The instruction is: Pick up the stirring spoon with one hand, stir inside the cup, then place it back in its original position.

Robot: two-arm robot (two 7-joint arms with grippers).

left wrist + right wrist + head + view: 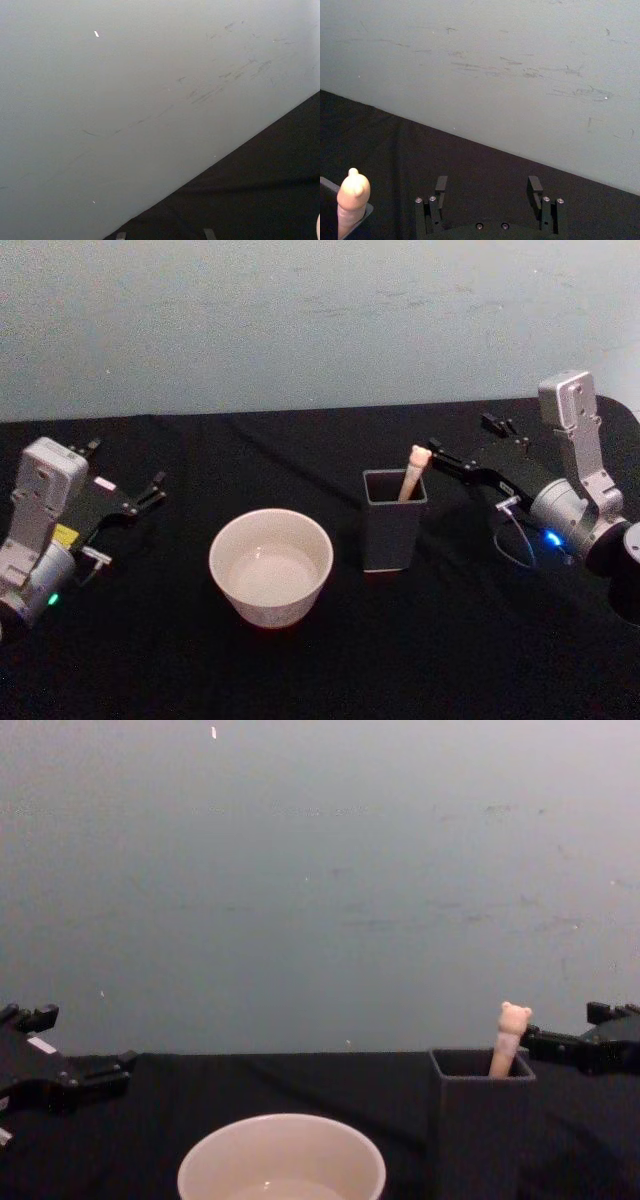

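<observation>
Head view: the stirring spoon (414, 473) stands in the dark grey square holder (393, 520) on the black tablecloth (330, 660), its peach bear-topped handle leaning toward the holder's right side, and the cream-white cup (271, 567) sits just to the left of the holder, apart from it. The right gripper (468, 444) hovers just to the right of the spoon's top, its two black fingers (440, 185) spread wide with nothing between them. The left gripper (128, 477) hovers at the table's left side, well apart from the cup, its fingers open and holding nothing.
</observation>
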